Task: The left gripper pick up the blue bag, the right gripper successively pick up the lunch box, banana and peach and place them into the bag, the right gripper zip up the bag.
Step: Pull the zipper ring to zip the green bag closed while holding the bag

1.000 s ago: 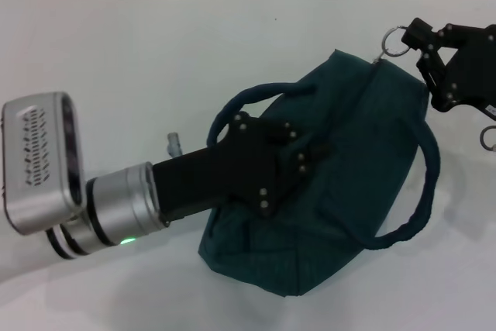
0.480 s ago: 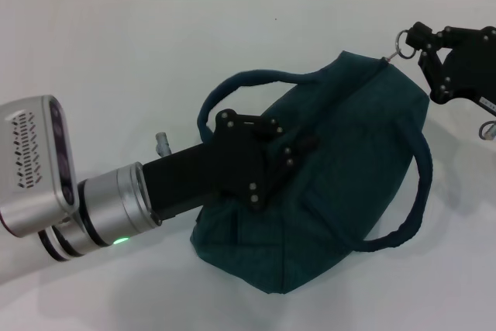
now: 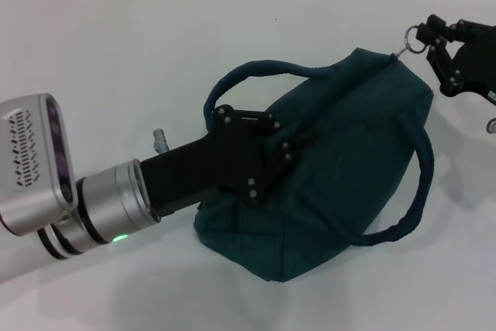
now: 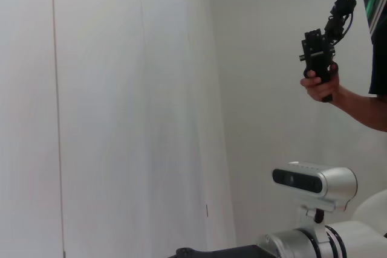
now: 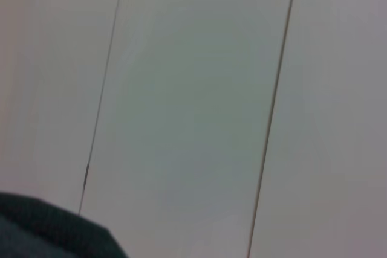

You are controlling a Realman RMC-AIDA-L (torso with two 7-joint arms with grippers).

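The blue bag (image 3: 349, 168) stands upright on the white table, closed at the top, with one rope handle (image 3: 263, 71) arching at the far side and the other looping at the near right. My left gripper (image 3: 298, 142) lies against the bag's left side, closed on its fabric. My right gripper (image 3: 431, 36) is at the bag's far right corner, shut on the zipper's ring pull (image 3: 416, 36). A corner of the bag shows in the right wrist view (image 5: 42, 231). The lunch box, banana and peach are out of view.
A small silver part (image 3: 160, 139) sits beside my left arm. Another metal ring (image 3: 490, 124) shows at the right edge. The left wrist view shows a wall, a wrist camera (image 4: 314, 180) and a person's hand (image 4: 319, 83) holding a black device.
My right gripper has moved right with the ring pull. The bag's far right corner followed it. My left gripper shifted slightly left, and the far handle has risen into an arch.
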